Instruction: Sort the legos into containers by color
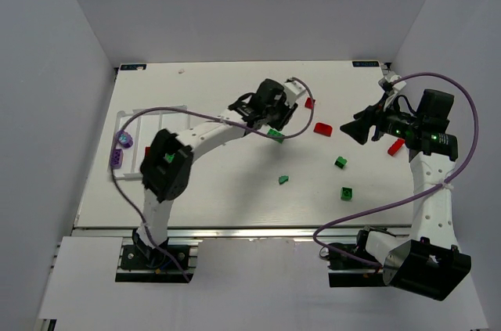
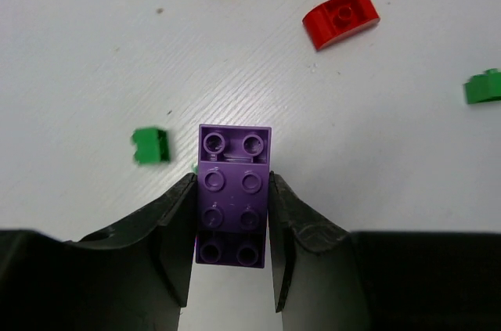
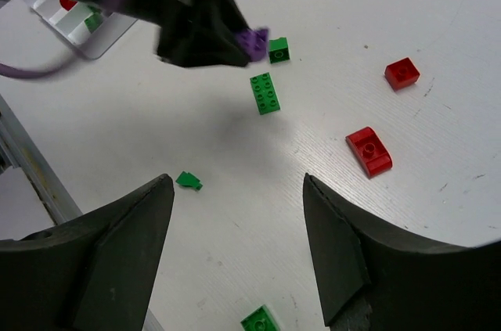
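Table (image 1: 235, 190), white, carries everything. The white tray (image 1: 149, 111) lies at its left edge, split by thin walls. A rounded purple piece (image 1: 123, 140) and a flat purple piece (image 1: 116, 160) sit at the tray's left side, though in which compartment cannot be told. The right wrist view shows a red and a green brick in two other compartments.

The left gripper (image 2: 232, 221) reaches over the middle of the table, well apart from the tray. It pinches a purple brick (image 2: 235, 147) by its long sides, studs toward the wrist camera. The right gripper (image 3: 236, 190) hangs over the right side, fingers spread wide with nothing between them.

Loose on the table lie a long green brick (image 3: 264, 93) near the left gripper, a curved red brick (image 2: 340, 16), a square red brick (image 3: 401, 73) and a small green brick (image 2: 150, 145). Nearer the arms are two green bricks (image 1: 340, 162) (image 1: 346, 193) and a tiny green bit (image 1: 283, 180).
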Robot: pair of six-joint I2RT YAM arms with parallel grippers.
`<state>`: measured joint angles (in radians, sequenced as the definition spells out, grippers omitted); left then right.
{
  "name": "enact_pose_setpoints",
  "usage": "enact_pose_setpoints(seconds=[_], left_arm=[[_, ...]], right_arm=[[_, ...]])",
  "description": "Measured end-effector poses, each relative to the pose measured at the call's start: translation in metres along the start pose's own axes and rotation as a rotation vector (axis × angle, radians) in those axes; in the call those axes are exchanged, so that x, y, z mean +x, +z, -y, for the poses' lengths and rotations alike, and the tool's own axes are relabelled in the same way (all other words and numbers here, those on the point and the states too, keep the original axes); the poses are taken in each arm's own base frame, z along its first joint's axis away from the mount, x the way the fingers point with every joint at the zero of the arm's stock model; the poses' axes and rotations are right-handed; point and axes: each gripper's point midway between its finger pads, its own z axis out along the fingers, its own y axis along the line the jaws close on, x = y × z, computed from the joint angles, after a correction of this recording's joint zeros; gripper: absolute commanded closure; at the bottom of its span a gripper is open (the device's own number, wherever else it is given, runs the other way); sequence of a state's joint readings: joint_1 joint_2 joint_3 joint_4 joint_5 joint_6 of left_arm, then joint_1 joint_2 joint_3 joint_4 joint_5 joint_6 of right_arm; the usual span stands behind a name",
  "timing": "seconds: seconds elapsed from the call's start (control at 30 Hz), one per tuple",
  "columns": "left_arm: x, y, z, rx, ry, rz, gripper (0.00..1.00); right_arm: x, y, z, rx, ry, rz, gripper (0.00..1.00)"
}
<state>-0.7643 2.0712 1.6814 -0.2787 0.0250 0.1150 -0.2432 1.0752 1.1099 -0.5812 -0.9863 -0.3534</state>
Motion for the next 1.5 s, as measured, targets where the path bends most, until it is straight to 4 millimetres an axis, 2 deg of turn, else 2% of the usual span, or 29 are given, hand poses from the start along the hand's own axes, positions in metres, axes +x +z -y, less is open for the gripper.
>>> enact_pose_setpoints(seconds=[0.07,0.13,0.2,0.23,0.3,0.4,0.47,0.57,0.77,0.93,1.1,1.27,1.37,1.47,1.5], left_arm=[[-0.015,-0.038,-0.008,-0.038,-0.056,0.041,0.96],[-0.021,-0.082,-0.021,-0.08,-0.13,0.074,0.96],[-0.016,-0.121,-0.047,-0.134,-0.222,0.101,0.97],[-0.004,-0.14,-0.067,-0.175,-0.276,0.098,0.98],[0.038,-0.178,-0.119,-0.305,-0.399,0.069,0.99],[0.117,-0.229,-0.184,-0.525,-0.556,-0.036,1.0],[0.163,-0.257,-0.205,-0.624,-0.627,-0.12,1.0],[0.207,-0.282,-0.219,-0.715,-0.671,-0.22,1.0],[0.25,-0.306,-0.235,-0.858,-0.667,-0.341,1.0],[0.298,-0.328,-0.257,-1.031,-0.775,-0.428,1.0],[0.336,-0.333,-0.273,-1.126,-0.881,-0.477,1.0],[0.354,-0.324,-0.278,-1.136,-0.893,-0.538,1.0],[0.352,-0.32,-0.287,-1.14,-0.889,-0.536,1.0],[0.349,-0.317,-0.294,-1.146,-0.887,-0.525,0.77],[0.349,-0.317,-0.294,-1.149,-0.886,-0.525,0.56]], right_arm=[[0.0,0.0,0.0,0.001,-0.008,0.0,0.29],[0.0,0.0,0.001,0.001,-0.017,0.0,0.29],[0.0,0.0,0.001,0.0,-0.021,0.0,0.29],[0.0,0.0,0.001,0.0,-0.022,0.0,0.29],[0.0,0.0,0.001,0.0,-0.022,0.001,0.29],[0.0,0.0,0.001,-0.001,-0.024,0.002,0.29],[0.002,0.001,0.001,-0.005,-0.019,0.0,0.29],[0.005,0.002,0.002,-0.007,-0.01,-0.005,0.29],[0.012,0.005,0.004,-0.015,0.003,-0.015,0.29],[0.013,0.006,0.006,-0.021,-0.008,-0.017,0.28],[0.022,0.008,0.005,-0.033,0.009,-0.023,0.28],[0.028,0.01,0.004,-0.047,0.028,-0.028,0.28],[0.03,0.011,0.003,-0.052,0.035,-0.03,0.27],[0.031,0.011,0.004,-0.054,0.039,-0.032,0.27],[0.031,0.012,0.004,-0.054,0.04,-0.032,0.26]])
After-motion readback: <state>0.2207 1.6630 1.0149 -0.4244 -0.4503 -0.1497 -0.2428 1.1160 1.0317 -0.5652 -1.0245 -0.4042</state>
